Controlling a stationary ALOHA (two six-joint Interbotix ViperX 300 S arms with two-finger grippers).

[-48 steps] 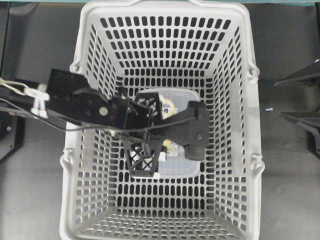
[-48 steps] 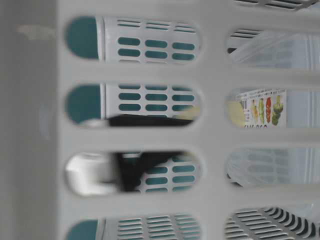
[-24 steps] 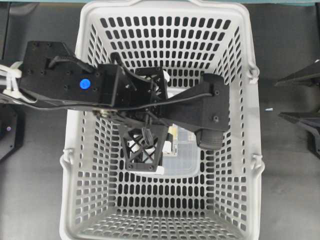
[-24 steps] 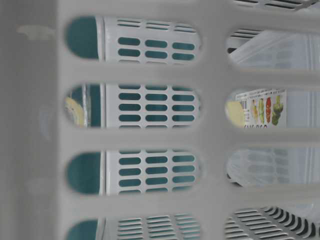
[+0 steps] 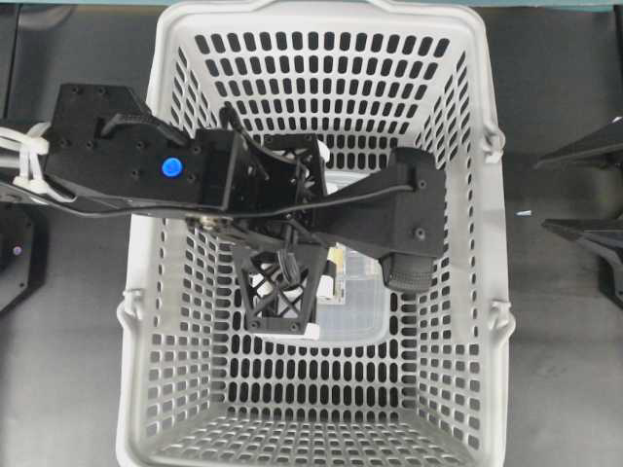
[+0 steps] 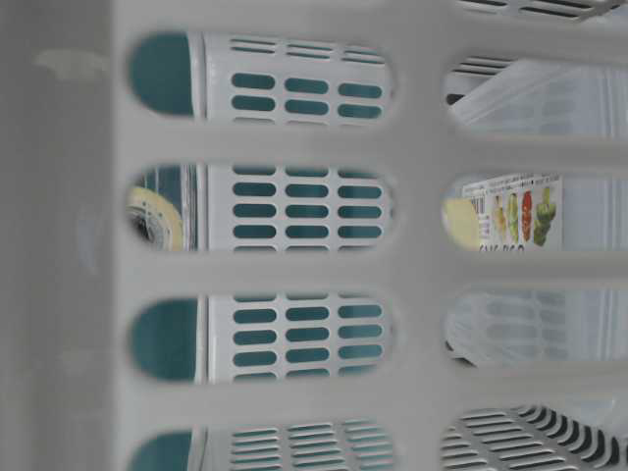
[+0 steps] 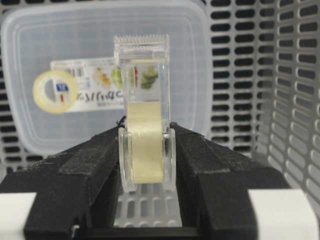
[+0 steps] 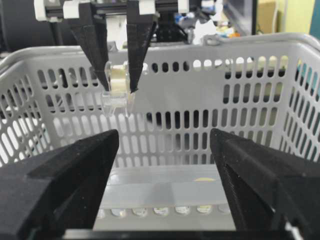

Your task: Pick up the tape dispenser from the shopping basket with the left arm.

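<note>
Inside the shopping basket, the left end effector pinches the tape dispenser; the right end effector gapes empty.

Tape dispenser above container in basket

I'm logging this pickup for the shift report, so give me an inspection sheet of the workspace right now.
Surface: dark table under the basket.
Job's things: tape dispenser clamped in the left gripper, lifted above the floor of the shopping basket.
Clutter: clear food container with a label, lying on the basket floor.
Grippers: left shut on the dispenser; right gripper open, outside the basket, holding nothing.
Cables: black cable along the left arm, white ties.
Surroundings: blurred equipment behind the basket.
</note>
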